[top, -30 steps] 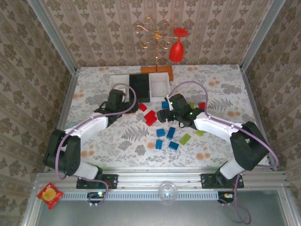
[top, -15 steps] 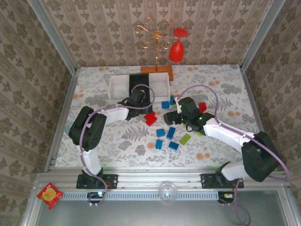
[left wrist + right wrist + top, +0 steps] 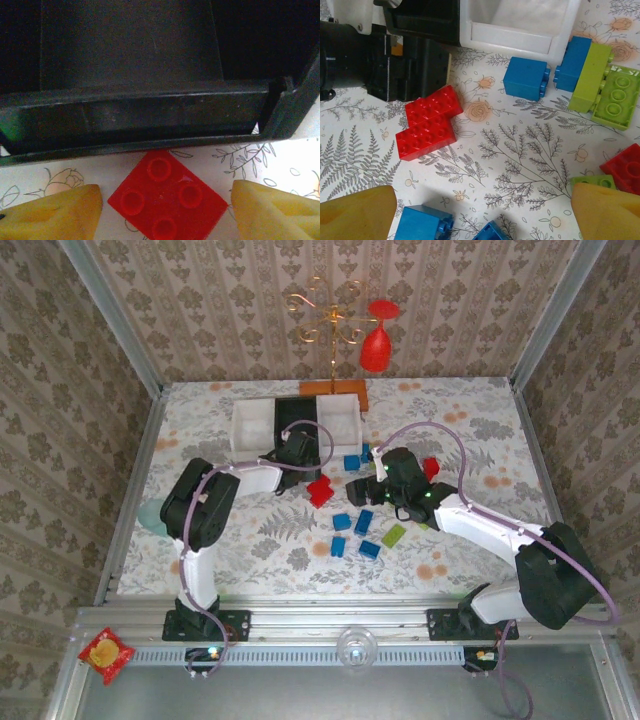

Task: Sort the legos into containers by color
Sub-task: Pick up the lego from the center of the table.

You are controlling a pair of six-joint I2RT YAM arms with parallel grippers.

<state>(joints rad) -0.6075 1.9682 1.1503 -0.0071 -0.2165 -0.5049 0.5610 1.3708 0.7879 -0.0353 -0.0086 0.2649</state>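
One second has brought my left end effector [image 3: 162, 214] to the black bin [image 3: 140, 112], jaws apart and seemingly narrowing round the red brick [image 3: 167, 195] on the surface [image 3: 287, 167], my next pick; right end effector [image 3: 480, 212] gapes wide.

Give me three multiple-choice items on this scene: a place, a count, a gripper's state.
1. The red square brick lies: A on the table before the black bin; B inside a white bin; C atop blue bricks.
2. Its top has: A two studs; B four; C eight.
3. The right gripper is: A shut on a blue brick; B shut on a green brick; C open.
Answers: A, table shows round it; B, four studs show; C, its fingers stand wide apart.
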